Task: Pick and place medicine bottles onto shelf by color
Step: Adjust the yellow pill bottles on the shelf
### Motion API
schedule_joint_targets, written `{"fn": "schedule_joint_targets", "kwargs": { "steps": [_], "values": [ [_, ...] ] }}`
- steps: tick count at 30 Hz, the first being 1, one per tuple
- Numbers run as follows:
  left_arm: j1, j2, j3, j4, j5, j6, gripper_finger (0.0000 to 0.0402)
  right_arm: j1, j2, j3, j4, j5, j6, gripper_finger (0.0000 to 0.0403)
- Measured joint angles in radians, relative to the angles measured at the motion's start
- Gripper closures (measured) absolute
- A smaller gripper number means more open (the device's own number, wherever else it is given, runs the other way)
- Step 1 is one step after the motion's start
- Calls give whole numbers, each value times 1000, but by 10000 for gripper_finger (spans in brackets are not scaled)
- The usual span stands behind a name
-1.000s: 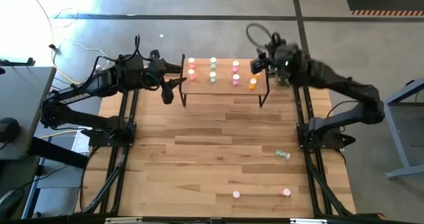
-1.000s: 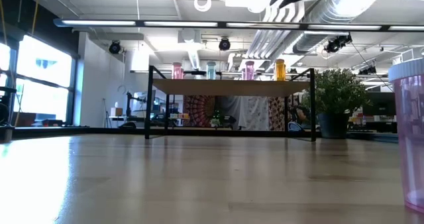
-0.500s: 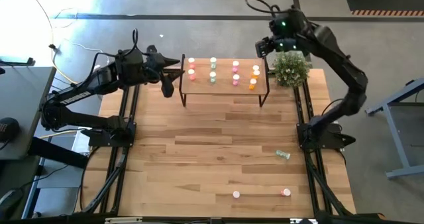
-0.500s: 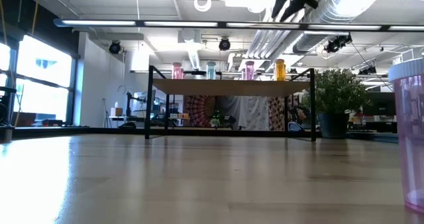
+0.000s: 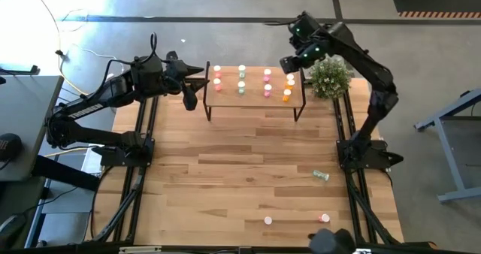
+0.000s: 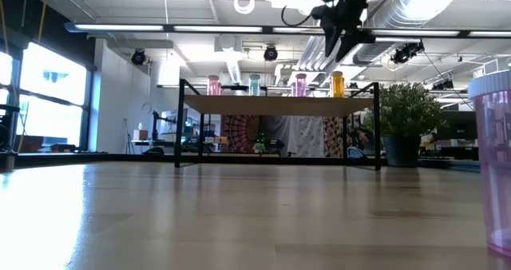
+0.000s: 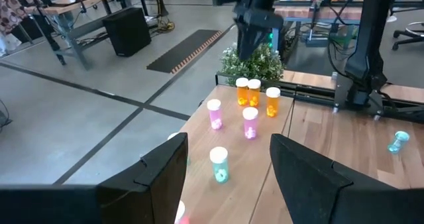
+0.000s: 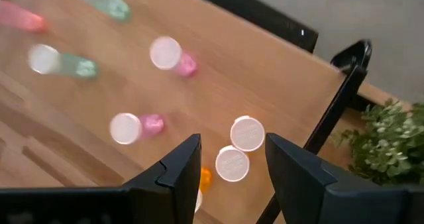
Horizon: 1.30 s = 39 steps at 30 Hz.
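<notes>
The shelf stands at the table's far edge with medicine bottles upright on it in pairs: red, green and pink, plus three orange ones. My right gripper hangs open above the shelf's right end, pointing steeply down at the orange bottles' white caps and touching nothing. My left gripper waits open and empty just off the shelf's left end, aimed along the shelf. On the tabletop, a green bottle lies on its side, and a pink bottle and a red one stand near the front edge.
A green potted plant stands right beside the shelf's right end, close under my right arm. The shelf's black legs raise it off the table. A wide stretch of bare planks lies between the shelf and the loose bottles.
My right gripper has swung in from beside the plant and tipped from nearly level to steeply downward. It now hangs a little lower over the shelf's right end. It has stayed open. No bottle has moved.
</notes>
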Motion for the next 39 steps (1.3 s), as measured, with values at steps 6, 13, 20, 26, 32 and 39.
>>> {"fn": "schedule_joint_targets", "kwargs": {
  "steps": [6, 13, 20, 26, 32, 39],
  "values": [
    [0, 0, 0, 0, -2, 0, 197, -1, 47, 0, -21, 4, -3, 244],
    [0, 0, 0, 0, -2, 0, 197, 0, 65, 0, -29, -1, -40, 244],
    [0, 0, 0, 0, -2, 0, 197, -12, 66, 0, -24, 25, 0, 244],
    [0, 0, 0, 0, -1, 16, 197, -11, 68, -36, -12, 20, 10, 244],
    [0, 0, 0, 0, -1, 19, 197, -11, 68, -48, -6, 16, 30, 244],
    [0, 0, 0, 0, -1, 19, 197, -9, 68, -48, -2, 34, 31, 244]
  ]
}}
